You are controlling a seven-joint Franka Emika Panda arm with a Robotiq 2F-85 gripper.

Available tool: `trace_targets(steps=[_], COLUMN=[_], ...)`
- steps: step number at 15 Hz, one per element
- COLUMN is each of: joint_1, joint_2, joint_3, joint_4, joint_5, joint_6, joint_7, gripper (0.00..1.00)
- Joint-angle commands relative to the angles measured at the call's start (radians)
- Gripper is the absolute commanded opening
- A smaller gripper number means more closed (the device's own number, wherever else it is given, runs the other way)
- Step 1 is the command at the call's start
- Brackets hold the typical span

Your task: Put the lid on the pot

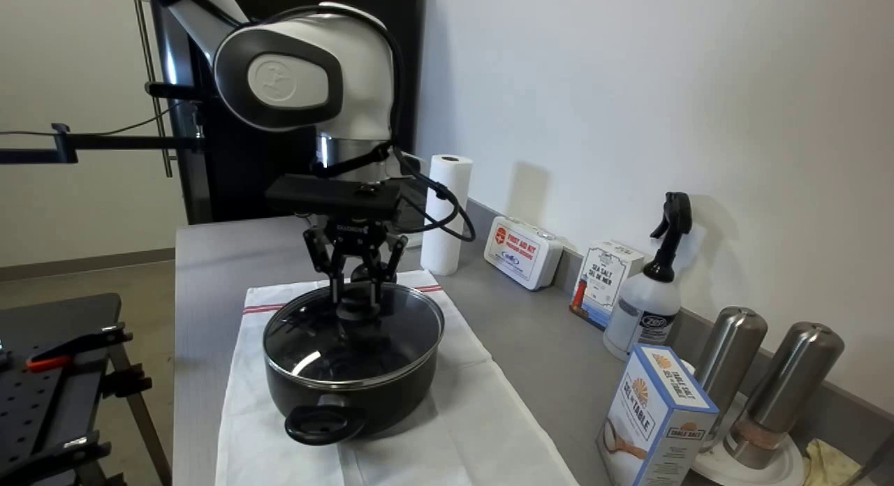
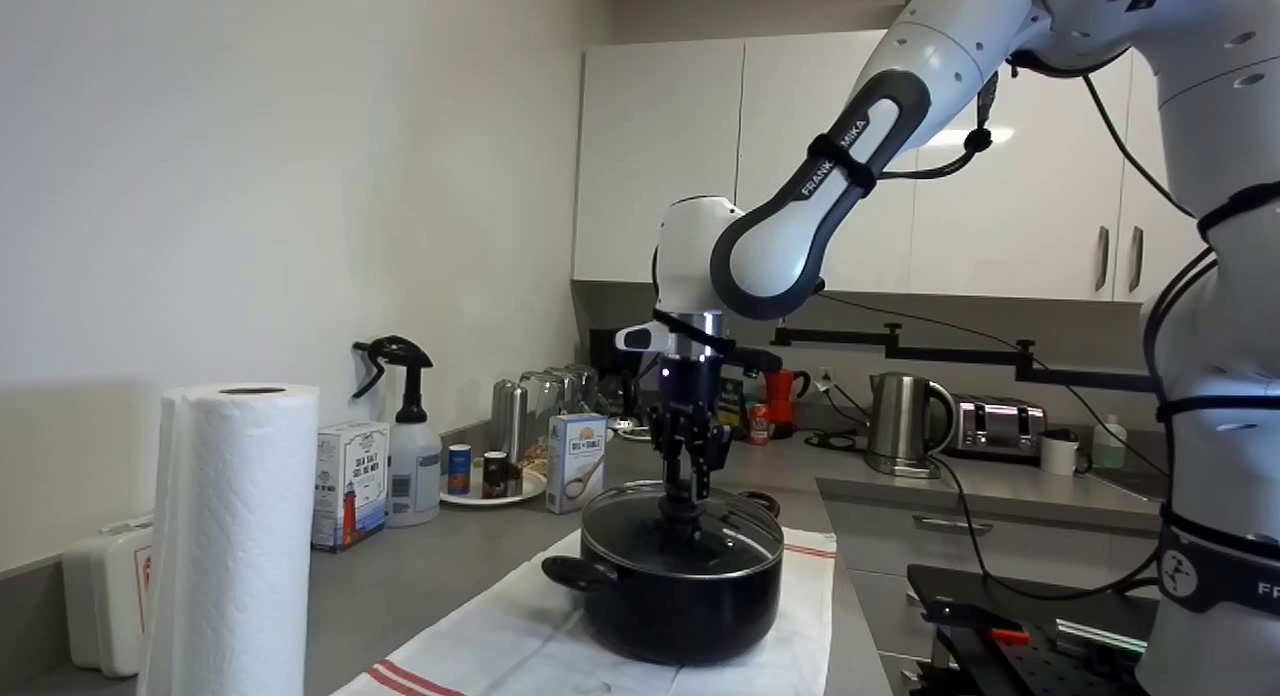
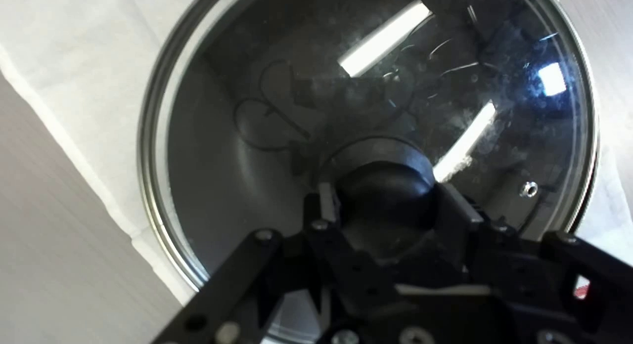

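Observation:
The see-through lid [image 1: 408, 325] with its metal rim lies level on top of the black pot [image 1: 391, 410], and I see no gap between them. The lid [image 2: 625, 538] and pot [image 2: 690, 621] look the same in an exterior view. My gripper [image 1: 357, 295] points straight down over the lid's centre. In the wrist view, my gripper [image 3: 388, 200] has a finger on each side of the dark knob [image 3: 383, 178], and both pads appear to touch it. The lid's glass [image 3: 247, 181] fills most of that view. The pot's inside is dark through the glass.
The pot stands on a white towel [image 1: 482, 423] with red stripes. Along the wall stand a paper roll [image 1: 447, 214], a first aid box [image 1: 522, 253], salt boxes [image 1: 653, 416], a spray bottle [image 1: 642, 308] and steel mills [image 1: 786, 395]. A kettle [image 2: 900, 421] stands farther back.

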Motion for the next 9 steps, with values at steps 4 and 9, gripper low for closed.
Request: trace_targets(steps=[4, 9], joint_1=[-0.008, -0.023], joint_2=[-0.032, -0.035], joint_3=[0.009, 0.013], joint_4=[-0.014, -0.01], joint_5=[0.051, 0.147], joint_6=[-0.015, -0.02], joint_7=[-0.037, -0.104], gripper=[0.25, 0.25])
